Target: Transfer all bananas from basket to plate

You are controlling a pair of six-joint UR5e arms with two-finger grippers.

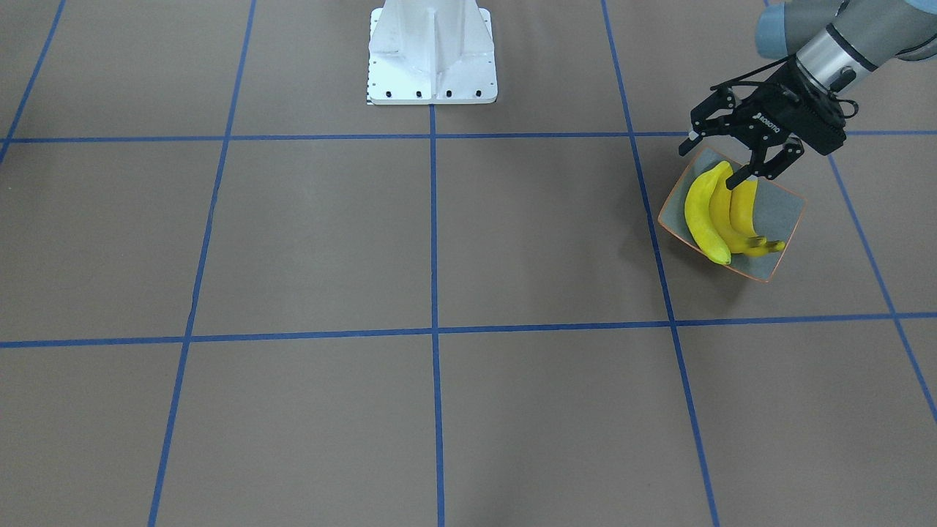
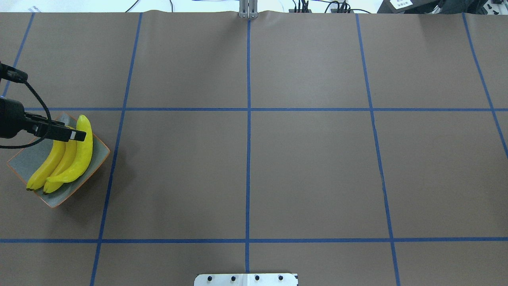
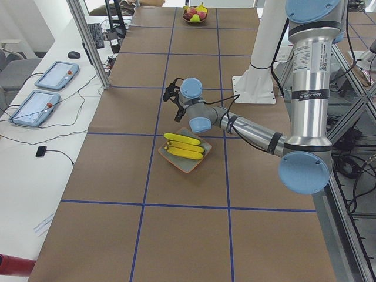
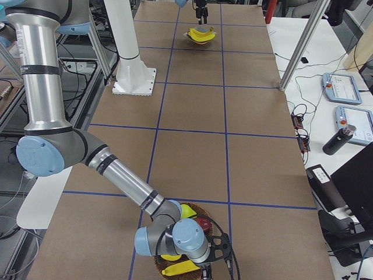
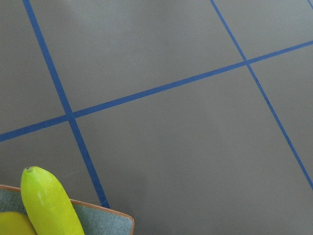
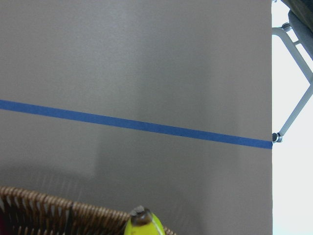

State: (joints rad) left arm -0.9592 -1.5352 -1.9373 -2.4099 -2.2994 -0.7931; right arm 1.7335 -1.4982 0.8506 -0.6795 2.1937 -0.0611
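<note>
**Fingers point(image 1: 758, 168) released over the plate point(image 1: 785, 212), one banana left in the basket**

Up on the left side of the bench point(image 2: 254, 171), the left gripper point(image 1: 710, 165) hangs well above the plate, spread wide and holding nothing. Three bananas point(image 1: 704, 212) lie side by side in the grey-blue dish, all curving the same way. Now to the far right end: the right gripper point(image 4: 213, 256) sits low over the wicker basket point(image 6: 49, 210). Its fingers are released, not clenched. One yellow banana point(image 6: 144, 226) lies in that basket, with a red fruit point(image 4: 203, 223) beside it.
</note>
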